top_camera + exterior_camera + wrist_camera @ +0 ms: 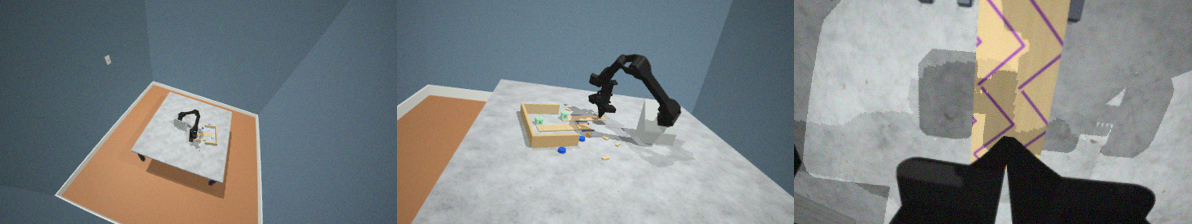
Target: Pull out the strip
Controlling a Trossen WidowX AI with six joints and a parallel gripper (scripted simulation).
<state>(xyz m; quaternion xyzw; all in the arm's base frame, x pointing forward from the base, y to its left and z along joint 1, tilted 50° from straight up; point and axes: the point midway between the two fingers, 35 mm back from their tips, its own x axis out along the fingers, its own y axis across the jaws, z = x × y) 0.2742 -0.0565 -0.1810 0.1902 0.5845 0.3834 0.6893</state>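
Note:
My gripper (601, 116) (1007, 142) is shut with nothing between its fingers. Its tips are at the near end of a wooden strip (583, 118) (1034, 75) with purple zigzag lines. This strip sticks out past the open side of the wooden frame. A pale green cube (564, 115) (204, 139) with a dark mark sits on its far end. Another marked green cube (538, 121) (213, 137) is deeper inside the frame, near the far end of a second strip (556, 128); whether it rests there is unclear. The marks are too small to read.
The three-sided wooden frame (556, 140) (217, 135) surrounds the deeper cube. Dark rails (1076, 10) flank the strips. Blue discs (582, 138) (561, 150), an orange block (588, 134) and small wooden pieces (605, 158) (618, 144) lie outside. The grey arm mount (649, 123) stands beyond the frame's open side.

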